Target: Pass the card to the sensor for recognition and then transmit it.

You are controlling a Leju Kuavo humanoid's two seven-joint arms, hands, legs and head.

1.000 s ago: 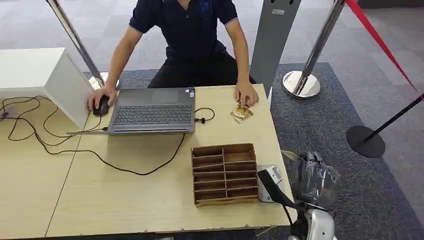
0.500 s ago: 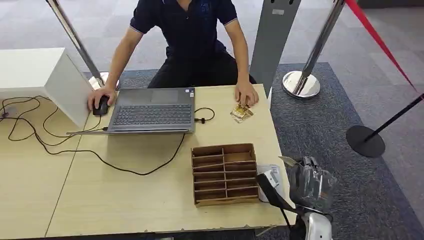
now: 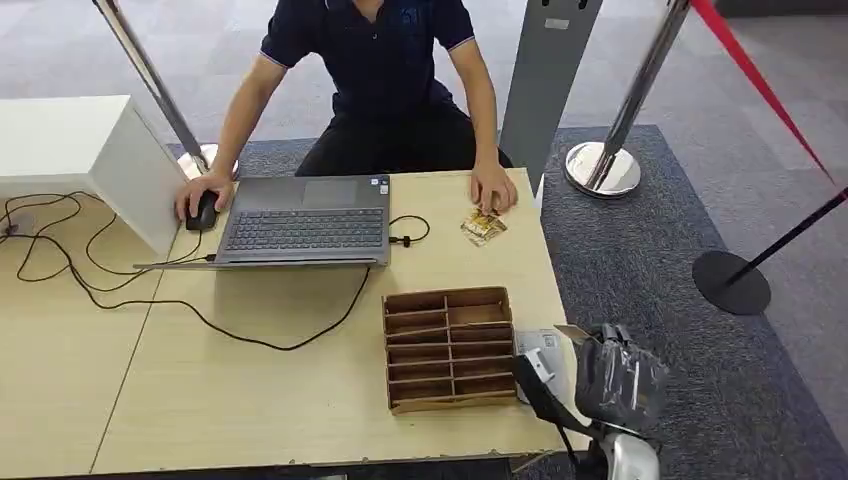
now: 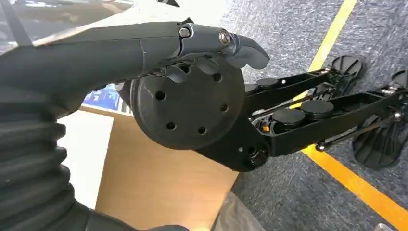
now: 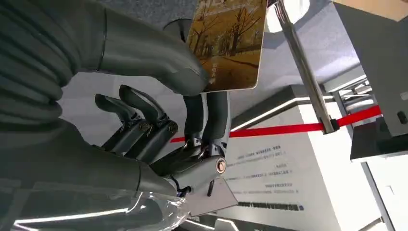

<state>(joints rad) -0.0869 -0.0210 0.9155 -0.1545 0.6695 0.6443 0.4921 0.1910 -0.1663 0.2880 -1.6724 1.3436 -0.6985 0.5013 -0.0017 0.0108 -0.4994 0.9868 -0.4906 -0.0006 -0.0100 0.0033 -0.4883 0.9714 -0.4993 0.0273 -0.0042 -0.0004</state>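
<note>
My right hand [image 3: 620, 378], wrapped in clear film, hovers off the table's right edge and pinches a card [image 3: 573, 331] whose corner pokes out toward the table. In the right wrist view the card [image 5: 226, 43] shows a golden tree picture, held between the thumb and fingers of that hand [image 5: 144, 110]. The white sensor [image 3: 537, 347] lies on the table just left of the card, beside a wooden organizer [image 3: 449, 348]. My left hand [image 4: 144, 53] hangs by my body, holds nothing, and its fingers are loosely bent.
A person sits across the table [image 3: 250, 400] at a laptop [image 3: 305, 222], one hand on a mouse, the other hand [image 3: 492, 190] by some gold cards [image 3: 483, 227]. Cables trail left toward a white box [image 3: 80, 150]. Stanchion bases [image 3: 601, 168] stand on the carpet.
My right hand has moved down and a little left with the card, bringing it closer over the sensor. The person and the table's things have stayed put.
</note>
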